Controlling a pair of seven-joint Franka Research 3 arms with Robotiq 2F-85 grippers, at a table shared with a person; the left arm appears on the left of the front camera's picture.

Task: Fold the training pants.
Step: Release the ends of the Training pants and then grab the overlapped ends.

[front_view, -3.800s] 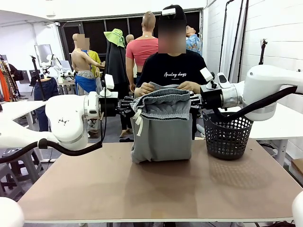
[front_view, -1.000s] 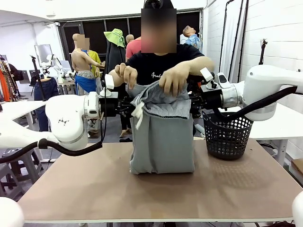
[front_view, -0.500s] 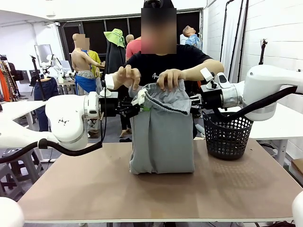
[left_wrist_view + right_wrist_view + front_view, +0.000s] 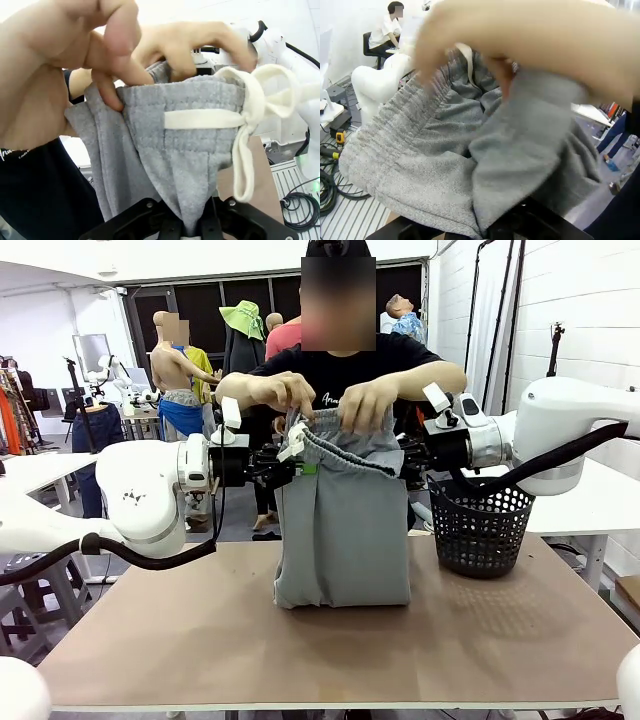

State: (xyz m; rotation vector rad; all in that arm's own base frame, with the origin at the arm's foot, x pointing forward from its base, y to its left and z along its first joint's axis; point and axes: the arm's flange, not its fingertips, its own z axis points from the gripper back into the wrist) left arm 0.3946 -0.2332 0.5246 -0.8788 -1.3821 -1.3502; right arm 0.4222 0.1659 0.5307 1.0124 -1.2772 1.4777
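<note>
The left gripper and right gripper squeezed the training pants from 9 and 3 o'clock. Bottom edge touched the table, black basket close at 3.

Training pants hang between my two grippers over the middle of the table, with their lower end resting on the tabletop. My left gripper clamps their left edge and my right gripper their right edge. A basket stands on the table just right of them. A person stands behind, left hand and right hand on the waistband at the top.
</note>
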